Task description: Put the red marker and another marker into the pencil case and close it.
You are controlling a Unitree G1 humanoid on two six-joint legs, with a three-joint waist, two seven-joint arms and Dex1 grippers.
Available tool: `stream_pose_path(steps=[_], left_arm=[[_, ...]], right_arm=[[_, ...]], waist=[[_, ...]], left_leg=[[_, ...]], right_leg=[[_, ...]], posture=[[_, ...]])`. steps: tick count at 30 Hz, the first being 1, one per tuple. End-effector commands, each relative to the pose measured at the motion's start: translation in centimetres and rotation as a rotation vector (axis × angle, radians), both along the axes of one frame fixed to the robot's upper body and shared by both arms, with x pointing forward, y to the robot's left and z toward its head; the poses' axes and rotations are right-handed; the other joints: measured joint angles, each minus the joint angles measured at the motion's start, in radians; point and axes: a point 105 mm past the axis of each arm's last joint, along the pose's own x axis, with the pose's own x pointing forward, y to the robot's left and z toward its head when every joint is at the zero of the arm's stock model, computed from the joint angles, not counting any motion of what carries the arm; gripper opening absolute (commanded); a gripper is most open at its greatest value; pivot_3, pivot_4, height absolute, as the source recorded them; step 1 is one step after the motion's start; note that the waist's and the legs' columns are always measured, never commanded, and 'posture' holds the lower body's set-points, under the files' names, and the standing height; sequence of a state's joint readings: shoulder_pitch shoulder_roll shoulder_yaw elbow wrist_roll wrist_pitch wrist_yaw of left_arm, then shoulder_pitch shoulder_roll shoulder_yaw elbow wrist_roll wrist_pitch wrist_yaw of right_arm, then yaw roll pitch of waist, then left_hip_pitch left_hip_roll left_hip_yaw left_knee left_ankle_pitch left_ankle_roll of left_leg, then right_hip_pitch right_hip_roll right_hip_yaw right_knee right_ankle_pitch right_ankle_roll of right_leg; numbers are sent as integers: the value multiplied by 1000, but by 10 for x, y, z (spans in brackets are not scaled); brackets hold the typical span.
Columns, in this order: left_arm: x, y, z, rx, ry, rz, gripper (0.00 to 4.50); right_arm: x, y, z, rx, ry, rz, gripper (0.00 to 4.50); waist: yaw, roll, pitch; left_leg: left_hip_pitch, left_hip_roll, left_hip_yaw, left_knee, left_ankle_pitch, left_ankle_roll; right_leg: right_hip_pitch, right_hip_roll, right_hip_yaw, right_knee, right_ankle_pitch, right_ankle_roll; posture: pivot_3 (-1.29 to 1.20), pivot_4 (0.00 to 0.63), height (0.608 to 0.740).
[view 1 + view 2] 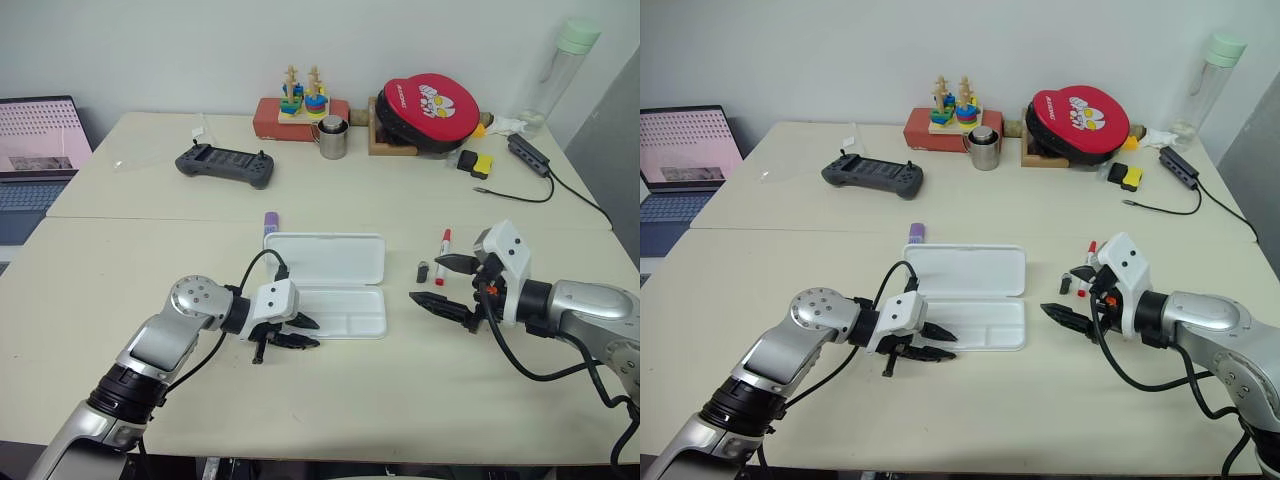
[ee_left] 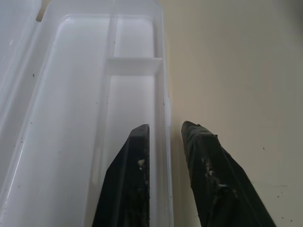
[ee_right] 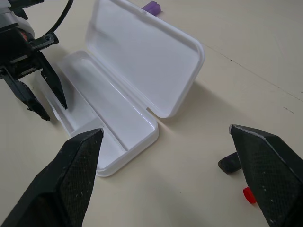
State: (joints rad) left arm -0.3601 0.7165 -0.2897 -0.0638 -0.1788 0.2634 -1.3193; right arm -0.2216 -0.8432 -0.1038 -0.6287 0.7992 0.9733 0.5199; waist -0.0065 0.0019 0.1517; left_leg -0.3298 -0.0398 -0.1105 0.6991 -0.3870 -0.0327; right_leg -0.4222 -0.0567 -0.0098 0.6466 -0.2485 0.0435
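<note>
Two markers still lie on the table [image 1: 120, 270] outside the case [image 1: 345, 318], which sits with its lid laid flat behind the tray. The red marker [image 1: 443, 257] rests right of the case, just past the right gripper [image 1: 447, 283], its long axis running away from the robot, cap at the far end; a small dark stub [image 1: 422, 271] lies beside it. That gripper's jaws are spread wide, holding nothing, one finger [image 3: 66, 175] toward the case and the other beside the marker. So the right arm is far nearer, and I judge it should take the red one. The purple marker [image 1: 270, 222] lies beyond the lid's far left corner. The left gripper [image 1: 300, 332] straddles the tray's near wall, jaws parted, not squeezing it
</note>
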Motion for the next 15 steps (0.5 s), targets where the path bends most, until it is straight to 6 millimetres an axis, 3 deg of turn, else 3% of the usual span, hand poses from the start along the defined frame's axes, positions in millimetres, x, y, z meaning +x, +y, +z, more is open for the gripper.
stream_pose_path(steps=[1, 8, 11, 15], left_arm=[[5, -11, 23, -97, -27, 10, 2218], [11, -44, 77, -397, -4, 80, 3685], [23, -59, 93, -477, -58, 153, 4360], [28, -76, 104, -541, -85, 191, 4496]], right_arm=[[8, -1, 8, -2, -45, -39, 4500], [56, -23, -3, -28, -27, -397, 4500], [71, -28, -12, -33, -5, -552, 4500], [82, -24, -22, -8, 26, -672, 4500]], waist=[[0, 0, 0], [-2, 0, 0], [-2, 0, 0], [-4, 0, 0]], left_leg=[[0, 0, 0, 0, 0, 0], [0, 0, 0, 0, 0, 0], [0, 0, 0, 0, 0, 0], [0, 0, 1, 0, 0, 0]], right_leg=[[0, 0, 0, 0, 0, 0], [0, 0, 1, 1, 0, 0], [-1, 0, 1, 1, 0, 0], [-2, -1, 1, 1, 0, 0]], posture=[[0, 150, 740], [0, 150, 740], [0, 150, 740], [0, 150, 740]])
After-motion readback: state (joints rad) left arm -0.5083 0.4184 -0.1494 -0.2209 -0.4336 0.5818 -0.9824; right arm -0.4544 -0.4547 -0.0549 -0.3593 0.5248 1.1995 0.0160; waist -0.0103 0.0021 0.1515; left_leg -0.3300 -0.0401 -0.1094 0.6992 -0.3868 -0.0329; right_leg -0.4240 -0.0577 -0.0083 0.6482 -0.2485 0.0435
